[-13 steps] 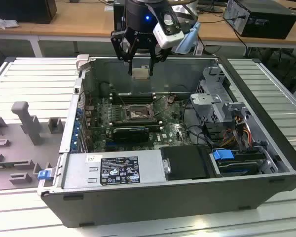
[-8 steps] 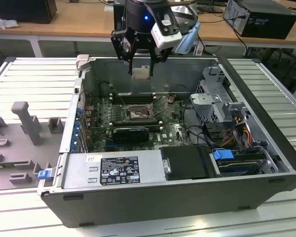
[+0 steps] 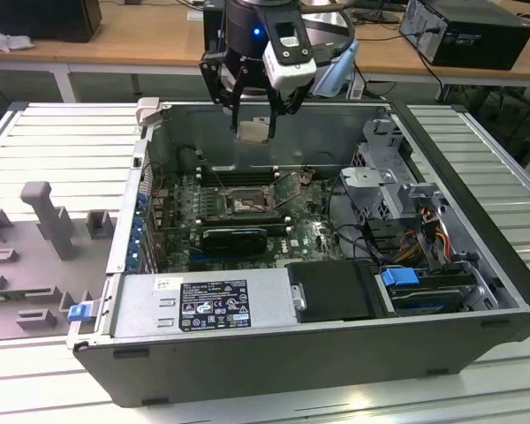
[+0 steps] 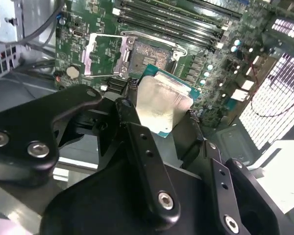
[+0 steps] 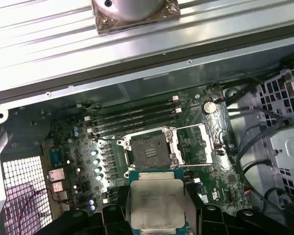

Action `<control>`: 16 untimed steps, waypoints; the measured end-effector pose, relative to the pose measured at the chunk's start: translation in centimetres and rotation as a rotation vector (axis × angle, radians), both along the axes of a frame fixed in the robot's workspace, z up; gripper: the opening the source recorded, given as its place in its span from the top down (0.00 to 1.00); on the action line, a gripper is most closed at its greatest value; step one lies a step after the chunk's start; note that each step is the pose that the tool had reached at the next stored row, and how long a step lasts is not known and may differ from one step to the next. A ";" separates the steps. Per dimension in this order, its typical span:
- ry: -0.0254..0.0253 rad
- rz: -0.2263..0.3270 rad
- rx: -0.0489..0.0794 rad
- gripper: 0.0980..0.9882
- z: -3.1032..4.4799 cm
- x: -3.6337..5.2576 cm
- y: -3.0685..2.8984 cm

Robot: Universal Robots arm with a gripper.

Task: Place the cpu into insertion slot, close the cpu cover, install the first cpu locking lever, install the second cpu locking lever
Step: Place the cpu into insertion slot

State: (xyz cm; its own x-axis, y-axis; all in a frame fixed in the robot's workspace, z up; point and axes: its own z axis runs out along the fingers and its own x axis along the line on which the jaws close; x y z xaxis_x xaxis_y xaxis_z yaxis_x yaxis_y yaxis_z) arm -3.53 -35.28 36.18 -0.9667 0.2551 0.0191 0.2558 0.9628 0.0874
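- gripper (image 3: 253, 115) hangs over the far part of the open computer case (image 3: 336, 353). Its jaws are clamped on the cpu (image 3: 253, 132) by two opposite edges, chip tilted and metal top up, so it isn't posed to go down flat.
- cpu is in the air, well apart from the motherboard (image 3: 314, 234) and not seated.
- insertion slot (image 5: 151, 149) lies bare mid-board, nearer than the chip in the exterior view, with its contact field exposed.
- cpu cover (image 5: 209, 143) is swung open beside the slot, which leaves the way in free.
- memory slots (image 5: 137, 120) run along the slot's far side.
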 end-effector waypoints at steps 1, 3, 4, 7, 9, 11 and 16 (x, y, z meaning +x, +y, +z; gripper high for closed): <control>0.0000 -0.027 0.000 0.51 0.00 0.00 0.00; 0.0000 -0.080 0.000 0.51 -0.02 0.00 0.00; 0.0000 -0.108 0.000 0.51 -0.03 0.00 0.00; 0.0000 -0.155 0.000 0.51 -0.04 0.00 0.00; 0.0000 -0.182 -0.001 0.51 -0.05 0.00 0.00; 0.0000 -0.213 -0.001 0.51 -0.06 0.00 0.00; 0.0001 -0.290 -0.001 0.51 -0.08 0.00 0.00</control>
